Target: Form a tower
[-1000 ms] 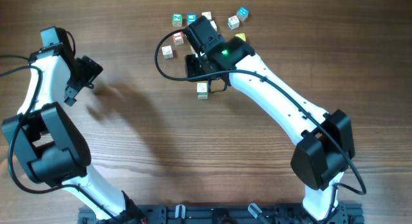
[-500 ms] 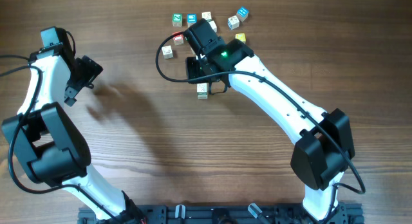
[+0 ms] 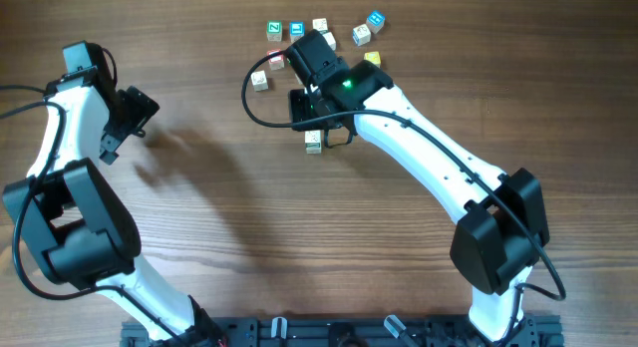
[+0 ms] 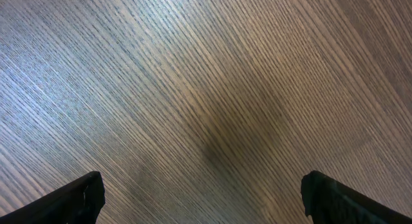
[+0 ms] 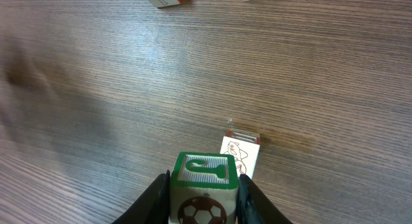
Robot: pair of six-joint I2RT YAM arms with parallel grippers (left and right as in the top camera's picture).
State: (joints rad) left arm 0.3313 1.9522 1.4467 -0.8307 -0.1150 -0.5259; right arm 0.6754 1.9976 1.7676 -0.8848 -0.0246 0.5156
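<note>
Tower cube (image 5: 201,179), green-lettered, pinched in right hand (image 5: 205,201) over wood-grain table (image 5: 96,89); left hand (image 4: 203,198) gapes empty.

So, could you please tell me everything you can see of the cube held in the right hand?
The cube is a small, pale, wooden-looking block. Its top face has a green frame around a green letter, and its near face shows a brown football picture. It sits upright, gripped on two opposite sides by the right hand's black fingers. Its bottom is cut off, but it is held clear of the table. A second cube stands just beyond; the two do not touch.
</note>
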